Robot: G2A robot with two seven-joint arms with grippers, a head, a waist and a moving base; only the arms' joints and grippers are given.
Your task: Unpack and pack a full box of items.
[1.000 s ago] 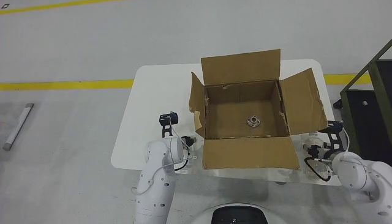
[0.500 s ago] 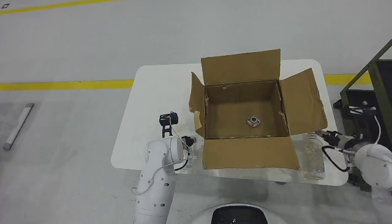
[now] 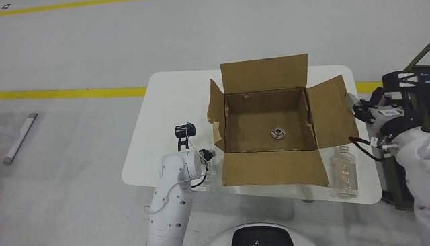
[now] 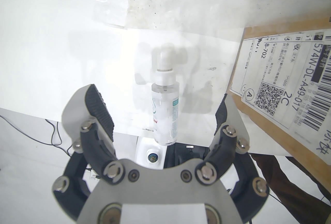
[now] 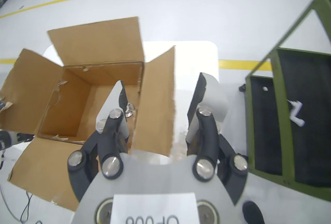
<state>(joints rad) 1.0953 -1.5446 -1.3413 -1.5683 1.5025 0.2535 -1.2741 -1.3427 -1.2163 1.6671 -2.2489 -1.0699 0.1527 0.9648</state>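
An open cardboard box [image 3: 272, 169] stands mid-table with all flaps folded out. A small metal fitting [image 3: 278, 133] rests on its floor, also visible as the fitting [image 5: 130, 108] in the right wrist view. A clear plastic bottle [image 3: 345, 171] appears to lie flat on the table beside the box's front right corner. My right gripper [image 5: 161, 81] is open and empty, held high over the box's right flap [image 5: 157, 106]. My left gripper [image 4: 160, 99] is open at the table's near edge, left of the box. A small clear spray bottle [image 4: 165, 111] stands between its fingers, untouched.
The white table [image 3: 175, 111] has bare surface left of the box. A green cart [image 5: 284, 111] stands off the table's right side, close to my right arm [image 3: 400, 128]. The box's labelled front flap [image 4: 284, 75] hangs near my left gripper.
My right gripper let go of the clear plastic bottle, which stays on the table. The right arm then rose beside the box's right flap. The left arm kept still.
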